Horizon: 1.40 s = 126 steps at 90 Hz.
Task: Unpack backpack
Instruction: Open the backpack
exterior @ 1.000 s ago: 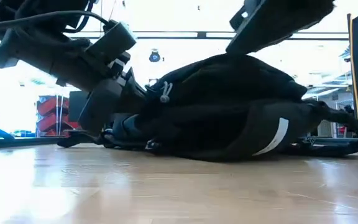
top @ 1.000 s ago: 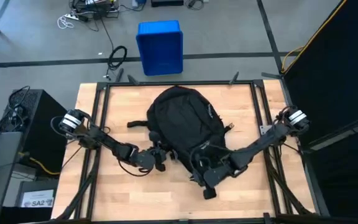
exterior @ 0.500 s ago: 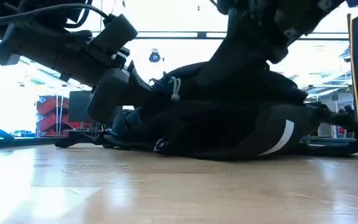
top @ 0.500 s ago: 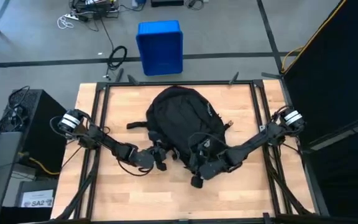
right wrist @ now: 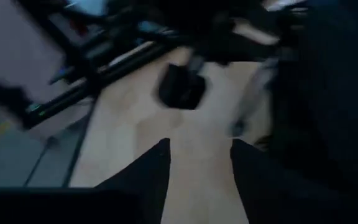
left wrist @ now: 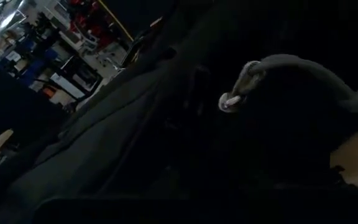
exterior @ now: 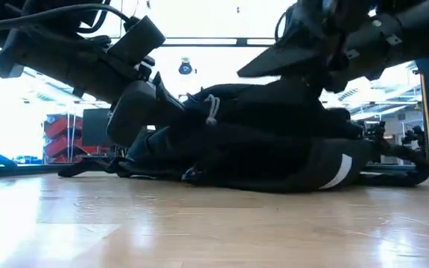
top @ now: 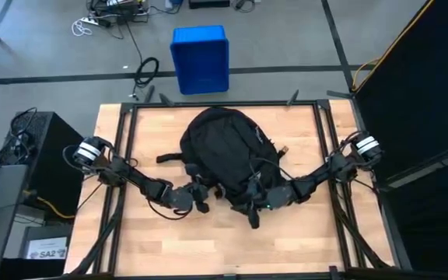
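Observation:
The black backpack (top: pixel 224 148) lies flat on the wooden table, its rounded top toward the far edge; a white stripe (exterior: pixel 337 170) shows on its side. My left gripper (top: pixel 198 196) is at its near left corner, buried in fabric beside a grey zipper cord (left wrist: pixel 253 73). My right gripper (right wrist: pixel 197 180) stands open over bare wood at the backpack's near end (top: pixel 252 211), with the backpack (right wrist: pixel 328 93) beside it and nothing between its fingers. My left gripper is shut on the backpack at its near left corner (exterior: pixel 159 123), coming slanting down from the table's left. Dark fabric hides the fingers, so which part or how many layers it has cannot be told. That corner stands raised; the rest lies on the table.
A blue crate (top: pixel 201 58) stands on the floor beyond the far edge. Black frame rails (top: pixel 123 155) run along the table's sides, and a black cabinet (top: pixel 41 155) stands at the left. Bare wood (top: pixel 208 249) lies along the near edge.
My right gripper has shifted slightly toward the far edge and a little left, still at the backpack's near end, and its arm now lies low over the pack. The backpack has shifted slightly toward the left.

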Motion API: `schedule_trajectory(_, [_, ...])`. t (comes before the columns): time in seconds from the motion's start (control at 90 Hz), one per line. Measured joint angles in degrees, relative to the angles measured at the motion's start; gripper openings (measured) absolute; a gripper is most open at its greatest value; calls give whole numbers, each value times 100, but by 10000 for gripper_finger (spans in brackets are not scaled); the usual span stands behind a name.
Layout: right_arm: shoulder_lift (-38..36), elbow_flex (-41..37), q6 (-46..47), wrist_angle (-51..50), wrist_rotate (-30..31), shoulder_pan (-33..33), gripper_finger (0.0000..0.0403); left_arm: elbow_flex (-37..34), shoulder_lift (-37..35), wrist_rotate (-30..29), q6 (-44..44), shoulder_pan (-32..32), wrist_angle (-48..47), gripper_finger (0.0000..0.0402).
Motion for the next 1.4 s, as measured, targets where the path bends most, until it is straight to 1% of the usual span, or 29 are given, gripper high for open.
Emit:
schedule_trajectory(0.089, [-161,82,-771,15,-422,205,148,2,0,2,-18,36,19,0])
schedule_trajectory(0.133, [-180,124,-1298,12,-441,360,146,5,0,6,-19,58,37,0])
schedule_trajectory(0.167, [-178,176,-1709,-49,-332,495,145,7,-3,8,-19,71,44,0])
schedule_trajectory(0.244, [-110,379,-2566,-384,343,777,140,8,-4,-2,-48,91,42,0])
schedule_trajectory(0.367, [74,774,-3618,-1249,1700,1047,139,11,-7,-22,-150,104,44,0])
schedule_trajectory(0.489, [469,1295,-4193,-1828,2322,1075,151,11,-7,-22,-200,120,99,0])
schedule_trajectory(0.533, [686,1470,-4373,-1938,2503,1070,158,11,-7,-24,-204,122,151,0])
schedule_trajectory(0.578, [907,1612,-4588,-2022,2810,1058,166,11,-7,-22,-207,122,191,0])
schedule_trajectory(0.733, [1493,2076,-5587,-1859,4199,1008,196,11,-7,76,-260,122,204,0])
schedule_trajectory(0.778, [1616,2200,-5860,-1839,4479,987,204,11,-7,111,-274,122,202,0])
schedule_trajectory(0.833, [1737,2329,-6132,-1841,4617,954,214,11,-7,161,-274,122,204,0])
schedule_trajectory(0.911, [1881,2462,-6328,-1822,4572,899,225,11,-7,181,-277,124,210,0])
schedule_trajectory(1.022, [2092,2500,-6379,-1848,4484,790,236,11,-7,192,-296,122,208,0])
schedule_trajectory(1.122, [2201,2502,-6383,-1811,4693,700,242,11,-7,203,-332,124,208,0])
schedule_trajectory(1.278, [2224,2507,-6406,-1770,5051,618,237,11,-7,272,-336,124,210,0])
schedule_trajectory(1.4, [2224,2507,-6769,-1652,5331,614,224,11,-7,310,-346,126,213,0])
